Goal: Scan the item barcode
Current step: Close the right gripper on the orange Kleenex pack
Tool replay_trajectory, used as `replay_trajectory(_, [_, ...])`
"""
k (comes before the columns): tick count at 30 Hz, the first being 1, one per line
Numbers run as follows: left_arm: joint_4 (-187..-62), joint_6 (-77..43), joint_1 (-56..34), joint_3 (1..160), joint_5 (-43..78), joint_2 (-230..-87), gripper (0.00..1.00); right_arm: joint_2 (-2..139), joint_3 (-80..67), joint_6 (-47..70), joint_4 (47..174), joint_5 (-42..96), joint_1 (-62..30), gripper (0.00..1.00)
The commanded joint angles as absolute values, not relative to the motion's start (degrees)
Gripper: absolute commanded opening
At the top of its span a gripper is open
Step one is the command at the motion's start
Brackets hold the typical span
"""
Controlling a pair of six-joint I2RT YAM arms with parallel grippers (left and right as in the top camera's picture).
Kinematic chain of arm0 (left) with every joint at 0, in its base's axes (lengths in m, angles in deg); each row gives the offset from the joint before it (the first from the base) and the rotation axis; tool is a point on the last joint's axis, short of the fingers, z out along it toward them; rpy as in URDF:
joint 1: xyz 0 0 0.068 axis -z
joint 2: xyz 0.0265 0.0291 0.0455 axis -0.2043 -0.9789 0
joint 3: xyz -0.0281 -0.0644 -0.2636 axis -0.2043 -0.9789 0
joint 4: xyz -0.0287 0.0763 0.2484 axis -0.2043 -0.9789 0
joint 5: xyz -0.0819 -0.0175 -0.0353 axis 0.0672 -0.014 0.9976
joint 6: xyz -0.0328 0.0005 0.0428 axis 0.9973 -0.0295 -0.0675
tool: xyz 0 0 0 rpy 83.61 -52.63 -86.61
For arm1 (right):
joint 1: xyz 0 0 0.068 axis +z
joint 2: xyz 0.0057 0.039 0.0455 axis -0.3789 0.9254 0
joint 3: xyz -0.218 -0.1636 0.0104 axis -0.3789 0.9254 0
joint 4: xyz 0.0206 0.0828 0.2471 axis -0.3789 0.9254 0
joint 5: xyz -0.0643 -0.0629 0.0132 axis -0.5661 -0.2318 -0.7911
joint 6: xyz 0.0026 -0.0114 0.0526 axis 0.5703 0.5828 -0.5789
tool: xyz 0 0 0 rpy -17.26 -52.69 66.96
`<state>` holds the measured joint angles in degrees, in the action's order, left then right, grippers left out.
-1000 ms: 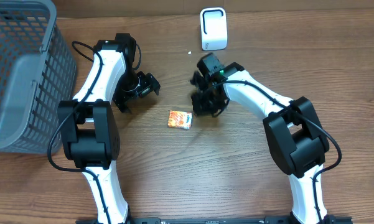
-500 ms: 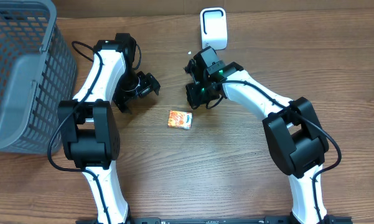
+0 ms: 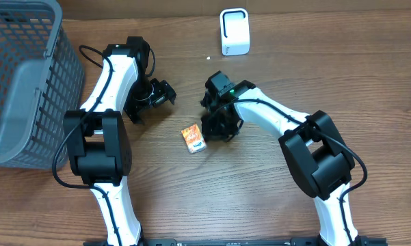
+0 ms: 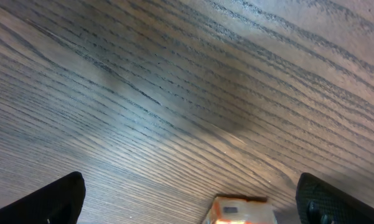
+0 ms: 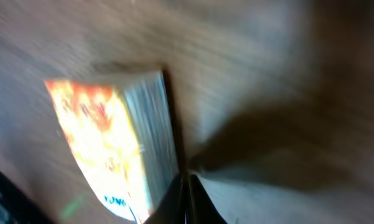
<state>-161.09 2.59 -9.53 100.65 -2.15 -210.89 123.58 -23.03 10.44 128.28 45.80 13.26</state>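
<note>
Orange packet on the wood tabletop, right in the middle between your two arms, turned at an angle. Your right fingers are down just beside its right edge, pressed fully together with nothing between them. The right wrist view is blurred, but it shows the closed tips at the packet's side. You can't tell whether they actually touch it.

Over on your left, the left fingers are spread wide and hold nothing. They sit up and to the left of the packet, apart from it. From the left wrist you see bare wood grain, with the packet's end peeking in at the bottom edge between the two dark tips.

The white scanner stands at the far edge, well apart from the packet. The grey basket sits at the far left.
</note>
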Motion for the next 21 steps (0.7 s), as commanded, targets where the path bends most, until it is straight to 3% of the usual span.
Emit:
replay_trajectory(1, [-161.07,3.79,-8.87,100.04,-1.67,-211.28,1.0,120.13,-22.79,9.78,130.69,47.0,13.22,0.04])
replay_trajectory(6, [-161.07,3.79,-8.87,100.04,-1.67,-211.28,1.0,117.59,-23.78,9.85,131.25,47.0,12.76,0.05])
replay_trajectory(8, [-161.07,3.79,-8.87,100.04,-1.67,-211.28,1.0,117.42,-24.72,9.82,130.71,47.02,12.76,0.2])
replay_trajectory(11, [-161.07,3.79,-8.87,100.04,-1.67,-211.28,1.0,117.42,-25.37,9.82,128.85,47.05,12.71,0.53])
replay_trajectory(14, [-161.07,3.79,-8.87,100.04,-1.67,-211.28,1.0,117.42,-25.35,10.04,126.75,47.02,12.71,0.64])
replay_trajectory(17, [-161.07,3.79,-8.87,100.04,-1.67,-211.28,1.0,117.44,-25.24,10.72,125.51,46.91,13.35,0.66])
replay_trajectory(21, [-161.07,3.79,-8.87,100.04,-1.67,-211.28,1.0,117.46,-23.23,10.61,122.88,46.76,14.16,0.6])
